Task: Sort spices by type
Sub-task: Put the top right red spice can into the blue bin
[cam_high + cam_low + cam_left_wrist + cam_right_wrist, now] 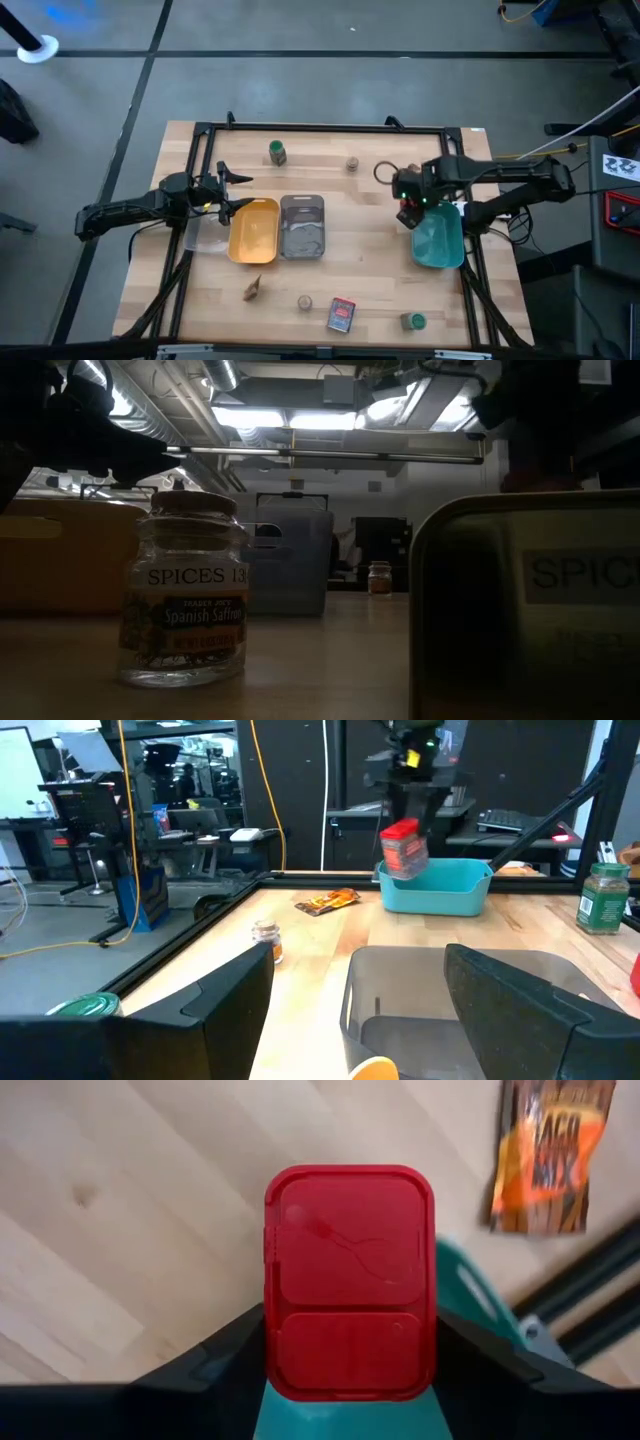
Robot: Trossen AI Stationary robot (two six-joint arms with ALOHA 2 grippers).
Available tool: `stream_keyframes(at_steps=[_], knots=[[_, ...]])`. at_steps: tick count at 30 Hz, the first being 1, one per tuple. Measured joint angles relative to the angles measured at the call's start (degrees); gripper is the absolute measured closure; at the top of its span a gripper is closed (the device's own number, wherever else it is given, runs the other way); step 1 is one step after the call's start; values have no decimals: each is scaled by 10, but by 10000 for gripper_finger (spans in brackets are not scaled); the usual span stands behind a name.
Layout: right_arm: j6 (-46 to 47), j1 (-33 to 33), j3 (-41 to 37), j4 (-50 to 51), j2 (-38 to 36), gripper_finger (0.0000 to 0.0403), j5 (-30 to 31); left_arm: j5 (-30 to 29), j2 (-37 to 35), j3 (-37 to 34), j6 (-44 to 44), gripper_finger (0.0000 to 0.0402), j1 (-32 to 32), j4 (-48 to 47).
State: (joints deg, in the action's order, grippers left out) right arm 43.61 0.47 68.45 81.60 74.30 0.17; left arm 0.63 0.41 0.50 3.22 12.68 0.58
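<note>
Hanging just above the teal tray [438, 243], the right gripper [350, 1342] is clamped on a red box [349, 1280] with a glossy, round-cornered plastic lid. Beside the tray lies a crinkly orange packet [545, 1155]. Farther off, a glass jar [186, 595] reads "SPICES" and "Spanish Saffron". The left gripper [235, 190], fingers apart, waits near the yellow tray [254, 232].

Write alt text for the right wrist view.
A red box fills the centre, lid toward the camera, clamped between the right gripper's dark jaws above the teal tray. Beyond lie the wooden table and an orange packet near its edge.
</note>
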Motion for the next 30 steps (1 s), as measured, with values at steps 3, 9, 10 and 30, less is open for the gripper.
stream_keyframes(at_steps=[3, 9, 10, 30], knots=[[45, 37, 0, 27, 0, 176, -2, 0, 0, 0, 0, 123, 0, 0], [142, 110, 0, 82, 0, 166, 17, 0, 0, 0, 0, 123, 0, 0], [160, 122, 0, 87, 0, 166, 29, 0, 0, 0, 0, 123, 0, 0], [237, 198, -148, 34, 0, 166, 113, 0, 0, 0, -2, 123, 0, 0]])
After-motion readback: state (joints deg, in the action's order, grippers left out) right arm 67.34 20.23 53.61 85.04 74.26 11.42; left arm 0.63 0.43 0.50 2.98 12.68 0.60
